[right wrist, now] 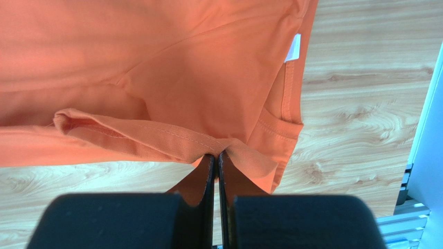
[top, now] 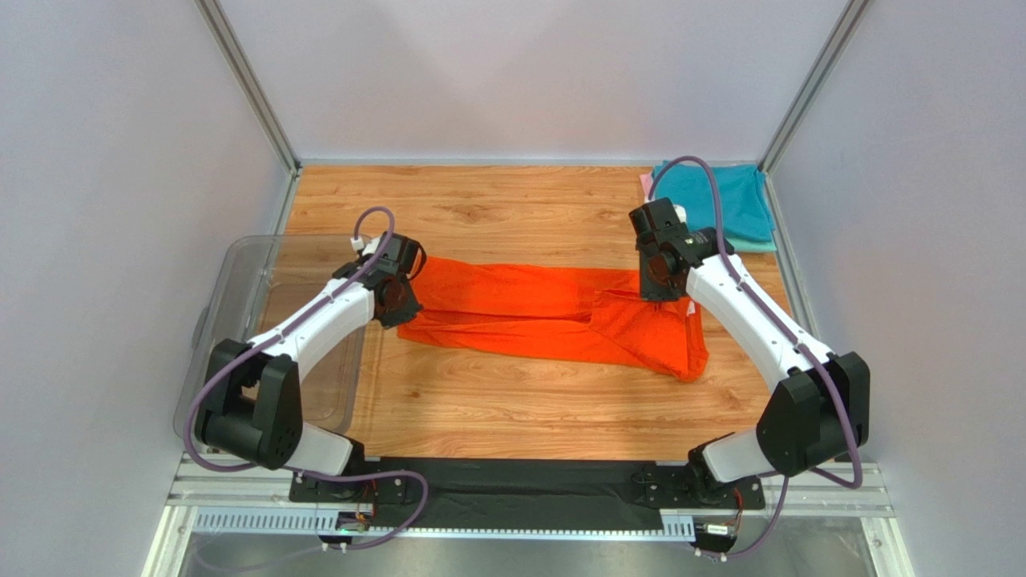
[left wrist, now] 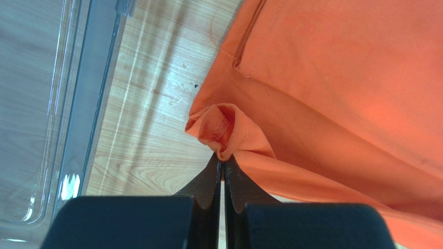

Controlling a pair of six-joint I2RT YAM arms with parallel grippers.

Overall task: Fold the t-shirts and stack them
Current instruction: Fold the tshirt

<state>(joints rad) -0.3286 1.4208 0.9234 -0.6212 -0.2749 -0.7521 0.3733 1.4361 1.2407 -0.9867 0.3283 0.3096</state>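
The orange t-shirt (top: 554,313) lies stretched across the middle of the wooden table, folded lengthwise. My left gripper (top: 404,279) is shut on its left end; in the left wrist view the jaws (left wrist: 223,162) pinch a bunched edge of the orange t-shirt (left wrist: 333,98). My right gripper (top: 660,283) is shut on the right end; in the right wrist view the jaws (right wrist: 216,154) pinch a hemmed edge of the orange t-shirt (right wrist: 171,67), with its white neck label (right wrist: 293,47) to the upper right. A teal t-shirt (top: 719,198) lies folded at the back right, on a mint one, with a pink edge (top: 648,183) showing.
A clear plastic tub (top: 259,325) stands at the left side of the table, right beside my left arm; its rim shows in the left wrist view (left wrist: 86,104). White walls and metal frame posts close in the table on three sides.
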